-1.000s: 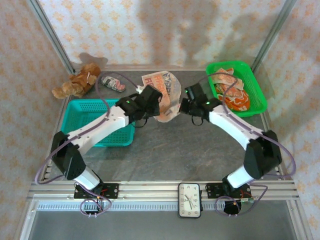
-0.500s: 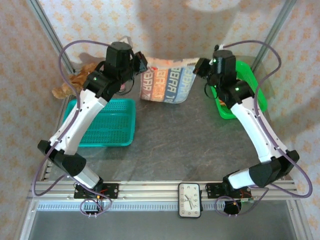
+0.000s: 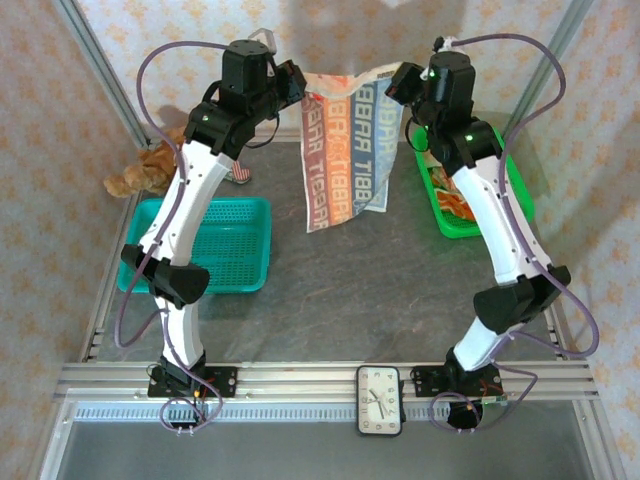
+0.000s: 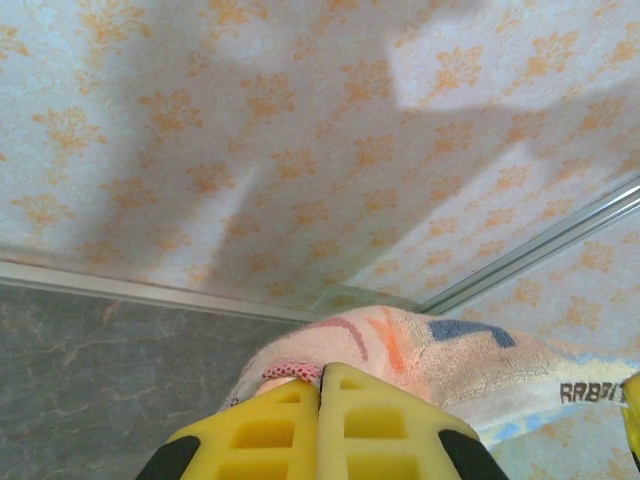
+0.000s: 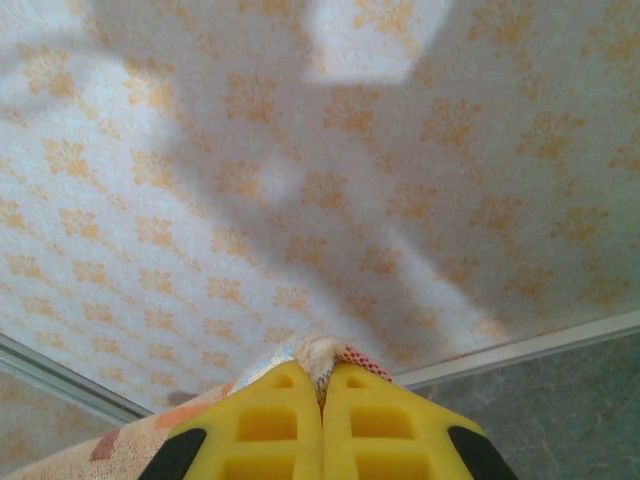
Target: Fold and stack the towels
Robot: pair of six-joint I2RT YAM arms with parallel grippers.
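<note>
The left pincer [image 3: 296, 82] and right pincer [image 3: 402, 82] are both clamped tight, each pinching one top corner of a towel [image 3: 345, 150]. The towel hangs spread between them and below them, lettering showing. From the left wrist, the cloth bunches just past the closed fingertips [image 4: 380, 385].

To do the step well, judging from the hang:
- Hold both pincers level and equally far apart so the top edge stays taut.
- Lower them together until the free bottom edge meets the counter [image 3: 350, 290] under them.
- Then draw both toward the near edge in step, so the cloth lies flat for folding.
- Stay clear of the green basket [image 3: 520, 200] with the other towels [image 3: 452, 205], below the right pincer.
</note>
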